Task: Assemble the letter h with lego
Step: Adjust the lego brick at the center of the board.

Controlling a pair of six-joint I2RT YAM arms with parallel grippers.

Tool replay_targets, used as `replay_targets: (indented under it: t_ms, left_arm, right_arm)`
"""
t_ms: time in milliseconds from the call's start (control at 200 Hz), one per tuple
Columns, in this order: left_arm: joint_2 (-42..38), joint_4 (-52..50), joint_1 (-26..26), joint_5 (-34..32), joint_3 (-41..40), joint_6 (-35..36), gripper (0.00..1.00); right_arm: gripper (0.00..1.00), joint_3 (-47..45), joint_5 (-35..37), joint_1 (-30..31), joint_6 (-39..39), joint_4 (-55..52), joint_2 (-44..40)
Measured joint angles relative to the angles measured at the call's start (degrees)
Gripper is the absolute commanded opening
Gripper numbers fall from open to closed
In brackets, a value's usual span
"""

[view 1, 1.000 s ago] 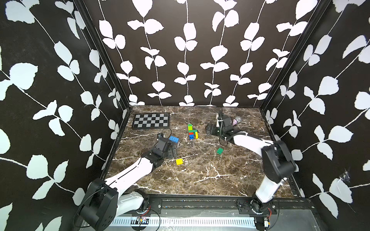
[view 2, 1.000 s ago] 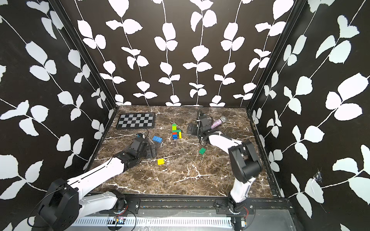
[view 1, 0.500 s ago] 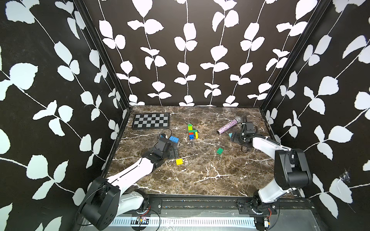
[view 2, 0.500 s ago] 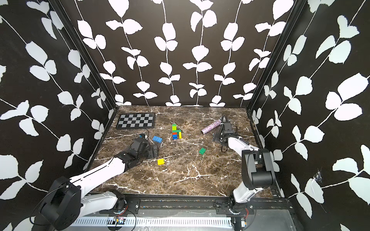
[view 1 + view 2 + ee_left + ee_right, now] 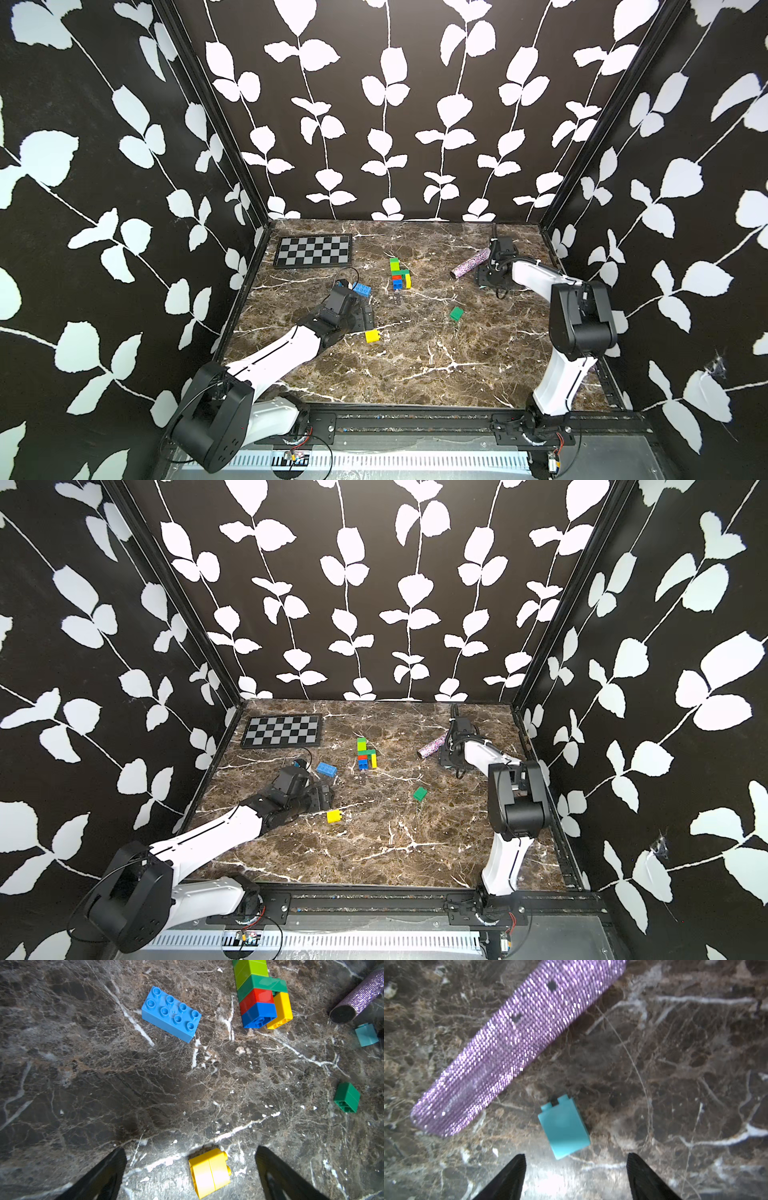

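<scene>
On the marble table (image 5: pixel 415 374) the lego lies scattered, and I take it biggest piece first. Toward the far side, at centre, is the joined stack (image 5: pixel 400 272). It lies flat: a column of lime, dark green, red and blue, with a yellow piece hanging off the green one. I judge it stiff but liable to snap apart at a seam, so I would hold it across the middle, not by an end.

Left of it and a little nearer sits the long blue brick (image 5: pixel 362 289), studs up. Its two long flat sides are the place to pinch.

The small ones are the dark green brick (image 5: pixel 456 313) right of centre, the yellow brick (image 5: pixel 209 1172) near left, and the light blue brick (image 5: pixel 563 1126) far right. All three are tipped on their sides. Every piece is hard, glossy and light. None will crush, but I expect them to skid or spin if one finger arrives first. I want smooth opposite faces, never the studs.

My left gripper (image 5: pixel 190 1150) has its jaws spread wide, with the yellow brick between them and touching neither. My right gripper (image 5: pixel 576 1155) has its jaws apart too, with the light blue brick just ahead of the tips and nothing pinched.

The chequered board (image 5: pixel 313 250) at far left is well apart and no bother. The microphone (image 5: pixel 508 1043) lies just beside the light blue brick. Being round, it may roll if I nudge it, and it crowds that side of the grasp.
</scene>
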Motion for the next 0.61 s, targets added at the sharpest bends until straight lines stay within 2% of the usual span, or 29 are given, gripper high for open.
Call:
replay_targets:
  t_ms: [255,455,605]
  left_arm:
    - [1.03,0.20,0.00,0.87,0.00,0.35,0.98]
    - [1.46,0.68,0.00,1.07,0.02,0.37,0.97]
    - [1.84,0.92,0.00,1.38,0.02,0.35,0.97]
  right_arm:
    - [0.64,7.50,0.83,0.61,-4.37,-4.24,6.01]
    - [0.62,8.59,1.64,2.38,-5.99,-7.19,7.89]
    - [0.53,10.08,2.23,3.17,-6.54,-9.42,8.76]
